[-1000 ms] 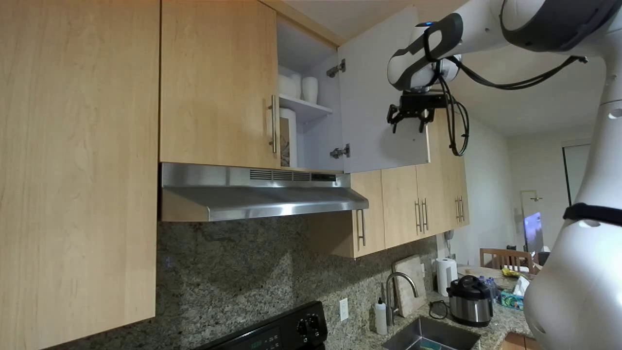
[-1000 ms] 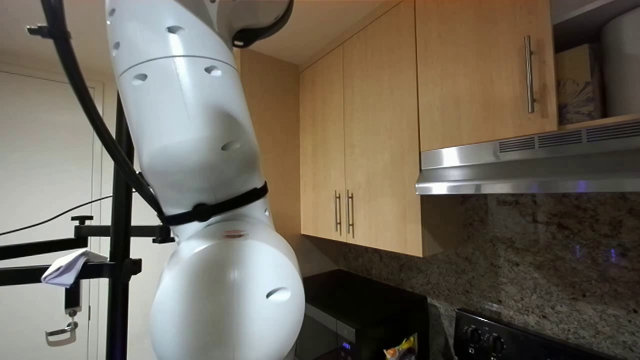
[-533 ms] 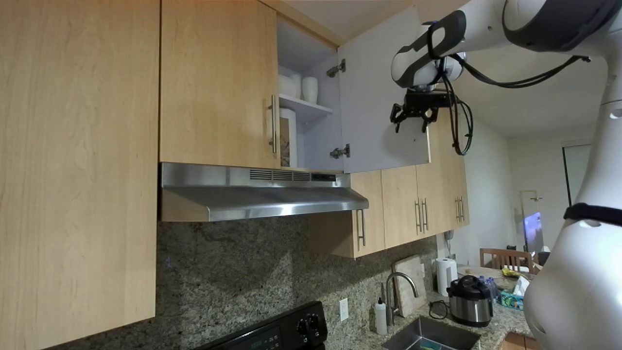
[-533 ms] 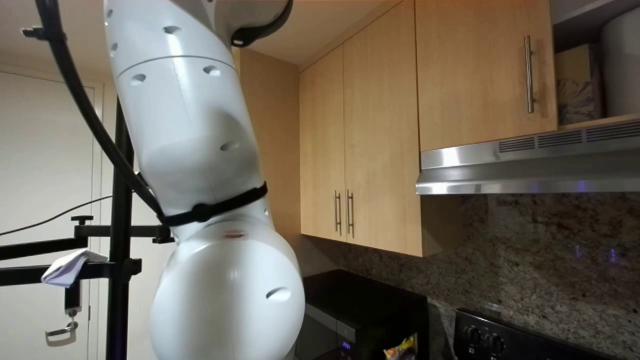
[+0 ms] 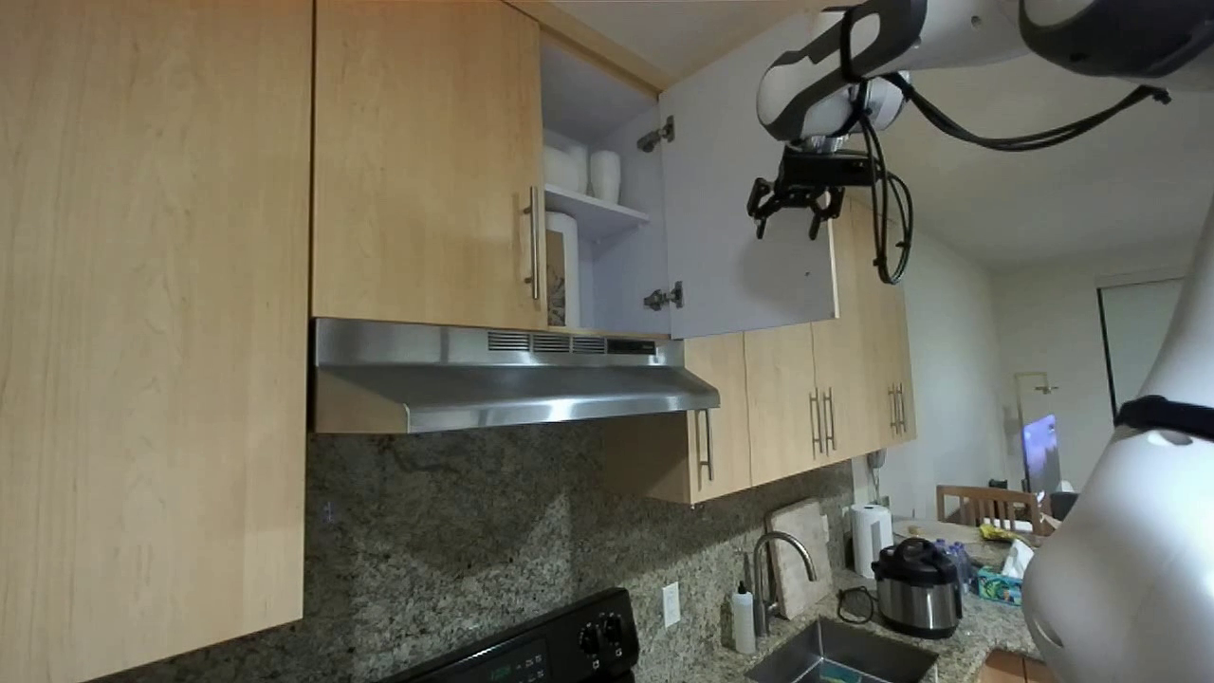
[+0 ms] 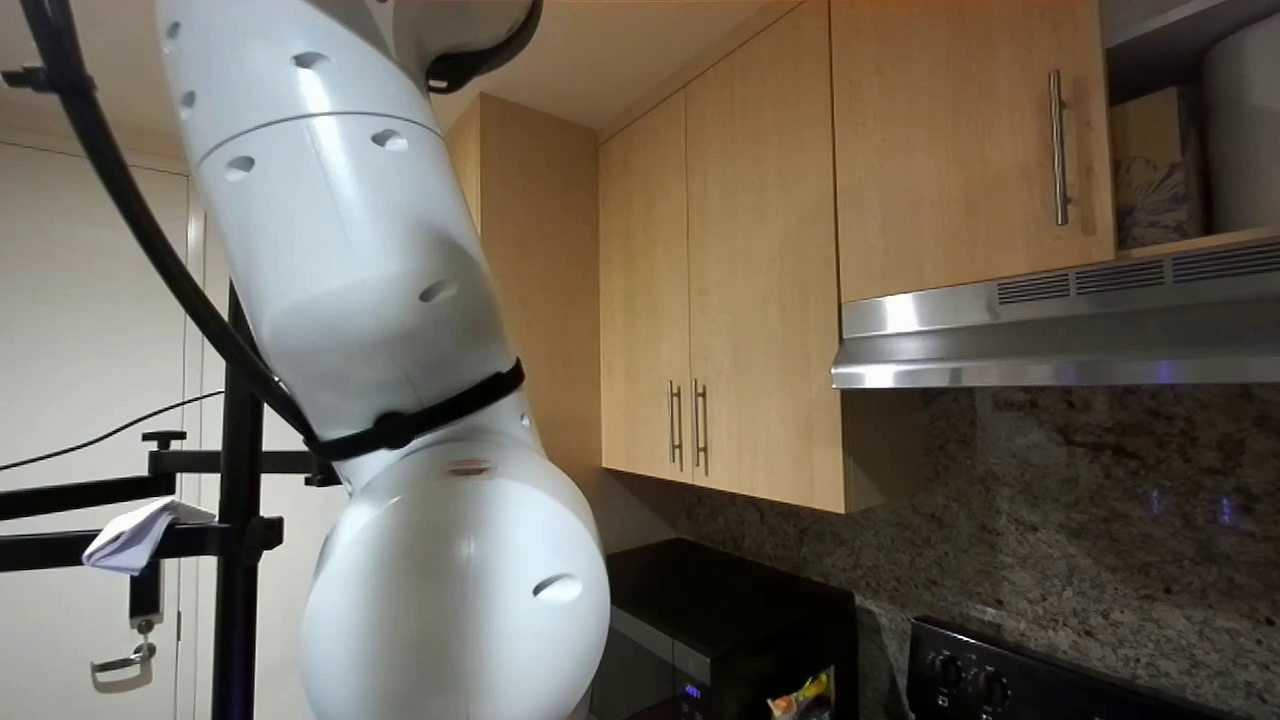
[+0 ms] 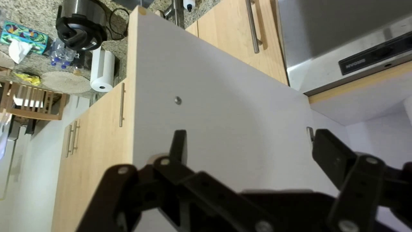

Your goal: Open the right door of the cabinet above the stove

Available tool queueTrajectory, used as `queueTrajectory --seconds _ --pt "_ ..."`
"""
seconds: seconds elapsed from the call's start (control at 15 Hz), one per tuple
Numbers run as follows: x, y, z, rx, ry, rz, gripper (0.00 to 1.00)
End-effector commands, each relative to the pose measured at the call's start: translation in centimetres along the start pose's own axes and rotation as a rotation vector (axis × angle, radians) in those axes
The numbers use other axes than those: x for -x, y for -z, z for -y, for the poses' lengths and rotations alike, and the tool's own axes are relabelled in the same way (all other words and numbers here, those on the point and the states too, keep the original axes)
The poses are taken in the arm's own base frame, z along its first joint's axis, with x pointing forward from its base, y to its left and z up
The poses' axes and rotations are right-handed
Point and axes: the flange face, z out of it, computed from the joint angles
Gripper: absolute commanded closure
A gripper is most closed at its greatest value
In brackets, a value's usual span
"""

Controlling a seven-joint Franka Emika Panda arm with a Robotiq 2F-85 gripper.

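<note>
One gripper [image 5: 787, 230] hangs in an exterior view, released, its two fingers [image 7: 331, 154] wide apart in the wrist view. Just behind it stands one right door [image 5: 730, 266], swung open, white inner face toward the gripper; whether the fingers touch it, I cannot tell. Two hinges [image 5: 654, 138] carry the door, left of the gripper, and one screw [image 7: 177, 100] shows on its face, above one fingertip in the wrist view.

Farther left of the gripper is one cabinet [image 5: 626, 266], with one left door [image 5: 427, 171] closed and one bar handle [image 5: 533, 242] on that door. Its one visible shelf [image 5: 607, 214] bears at least two white vessels [image 5: 605, 175]; beneath stand one floral-printed box [image 6: 1155, 170] and one white cylinder [image 6: 1245, 140]. Lower left of the gripper is one range hood [image 5: 531, 379], visible in both exterior views; lower again, one stove [image 5: 564, 640] with two knobs [image 5: 590, 639] in sight. Lower than the gripper: five door handles [image 5: 707, 444] on the longer wall cabinets [image 5: 782, 398], one faucet [image 5: 761, 588], one sink [image 5: 877, 650], one electric cooker [image 5: 917, 602] and one paper-towel roll [image 5: 871, 536].

Against half a second ago, the gripper sits higher and a little nearer the cabinet in an exterior view, its fingers spread as before. The robot arm [image 6: 360, 230] leans farther left in an exterior view. Both cabinet doors, the range hood and the stove look much as they did.
</note>
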Motion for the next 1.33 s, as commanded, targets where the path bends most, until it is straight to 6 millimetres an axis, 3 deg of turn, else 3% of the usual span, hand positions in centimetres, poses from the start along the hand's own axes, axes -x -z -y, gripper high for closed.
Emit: queueTrajectory --seconds 0.0,0.4,0.6,0.67,0.8,1.27 --pt "1.6 0.9 3.3 -0.014 0.078 0.030 0.00" --pt "5.3 0.4 10.1 -0.071 0.291 0.180 0.00" --pt "6.9 -0.2 12.4 -0.088 0.413 0.249 0.00" --pt "5.8 -0.2 12.1 -0.081 0.332 0.220 0.00" --pt "6.4 -0.3 12.9 -0.091 0.368 0.238 0.00" --pt "6.4 -0.4 12.9 -0.091 0.373 0.240 0.00"
